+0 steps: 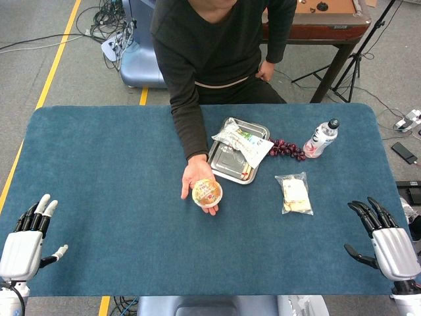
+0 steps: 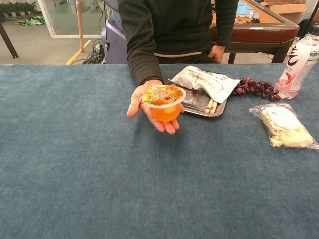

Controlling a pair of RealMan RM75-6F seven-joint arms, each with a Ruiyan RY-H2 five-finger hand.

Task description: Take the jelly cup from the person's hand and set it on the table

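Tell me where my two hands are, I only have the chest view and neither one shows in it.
Observer: In the head view your left hand sits at the near left corner of the table, fingers apart, holding nothing.
Operator: Give me the right one.
Observer: The right hand is at the near right corner, also open and empty.
Operator: Say how they stand to the jelly cup.
Observer: The jelly cup rests on the person's hand near the table's middle, roughly midway between your two hands and clear of both.
Operator: Name what lies on the right hand's side.
Observer: A clear snack bag lies between the cup and your right hand.
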